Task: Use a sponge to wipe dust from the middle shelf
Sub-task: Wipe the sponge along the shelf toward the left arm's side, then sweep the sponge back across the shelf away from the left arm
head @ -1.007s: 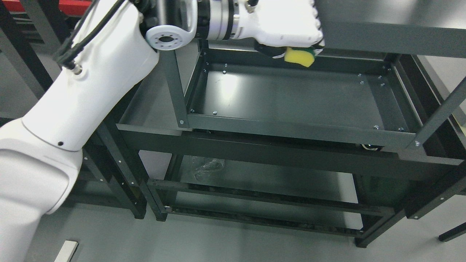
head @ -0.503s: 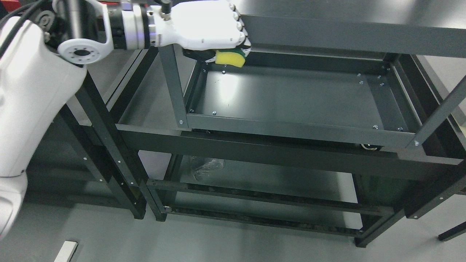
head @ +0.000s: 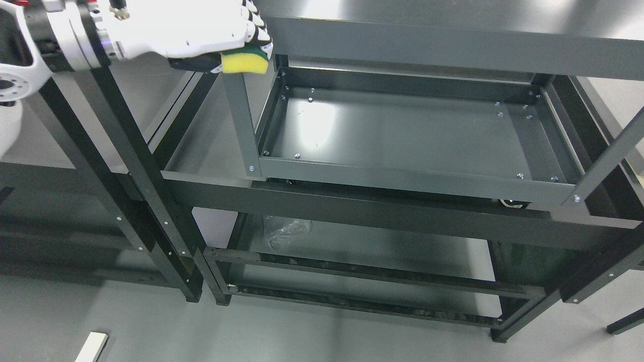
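- Shifted leftward since the earlier frames: left hand [head: 181,32] with sponge [head: 245,63], from above the back rail of the middle shelf [head: 402,130] to the upper left part of the view, at the top of the shelf's left post [head: 243,120].
- Left hand: white, fingers [head: 251,25] curled over the sponge, clasping it from above; wrist and forearm entering from the upper left edge.
- Sponge: yellow with a green upper layer, held in the air, clear of the middle shelf surface, level with the top shelf edge [head: 453,45].
- Middle shelf: dark grey tray with raised rim and small screws at the corners, light glare near its left side.
- Lower shelf [head: 377,246]: crumpled clear plastic [head: 287,231] near its left end.
- Floor [head: 302,337]: small white block [head: 91,347] at lower left.
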